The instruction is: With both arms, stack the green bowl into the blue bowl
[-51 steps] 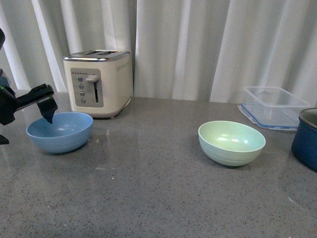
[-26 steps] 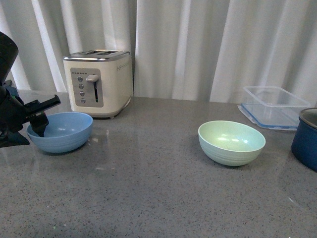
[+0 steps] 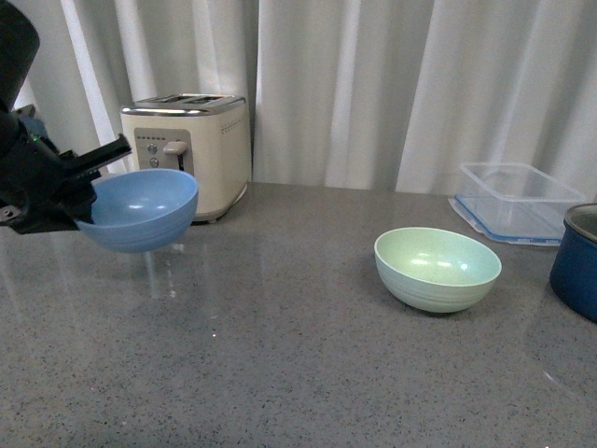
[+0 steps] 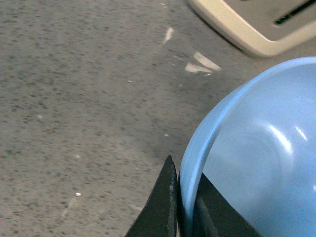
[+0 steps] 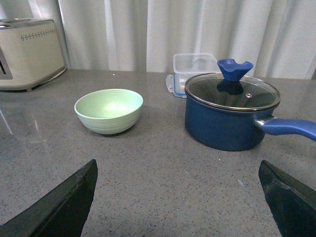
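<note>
Half a second after resting on the grey worktop, the light sky-blue round matte bowl hung lifted, rim pinched in the left tool, likely for repositioning nearer the pale mint-green round bowl sitting well apart; the right tool gaped empty.

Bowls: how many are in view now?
2. The blue bowl is held above the counter by the left hand, near the toaster; the green bowl rests on the counter, right of centre.

Bulky matte-black left arm; its fingers flat, black, tapered; right fingers dark, wedge-shaped.
</note>
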{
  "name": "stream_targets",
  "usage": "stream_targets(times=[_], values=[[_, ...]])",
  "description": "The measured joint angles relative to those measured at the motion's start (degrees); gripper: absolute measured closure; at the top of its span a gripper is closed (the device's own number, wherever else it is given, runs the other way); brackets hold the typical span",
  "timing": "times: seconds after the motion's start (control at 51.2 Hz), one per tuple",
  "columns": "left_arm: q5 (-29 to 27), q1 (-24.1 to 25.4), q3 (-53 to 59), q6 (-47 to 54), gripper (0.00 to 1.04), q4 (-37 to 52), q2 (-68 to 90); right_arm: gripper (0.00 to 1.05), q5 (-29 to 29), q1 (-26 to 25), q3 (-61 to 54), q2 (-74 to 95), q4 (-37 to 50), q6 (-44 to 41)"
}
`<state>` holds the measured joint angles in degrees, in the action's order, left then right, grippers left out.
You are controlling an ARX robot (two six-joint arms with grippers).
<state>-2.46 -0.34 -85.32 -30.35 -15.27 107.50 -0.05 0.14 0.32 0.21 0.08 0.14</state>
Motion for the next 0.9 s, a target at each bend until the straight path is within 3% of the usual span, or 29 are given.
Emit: stream_targets(times=[0.39,0.898], values=[[-1.1,-12.7,-6.0,0.0,1.01,-1.9,3.9,0.1,0.0,0.0,0.0,0.0,0.0,0.0],[-2.9,-16.3,-11.1,0.0,1.01,-4.6,11.2,0.1,0.0,0.0,0.0,0.0,0.0,0.0]])
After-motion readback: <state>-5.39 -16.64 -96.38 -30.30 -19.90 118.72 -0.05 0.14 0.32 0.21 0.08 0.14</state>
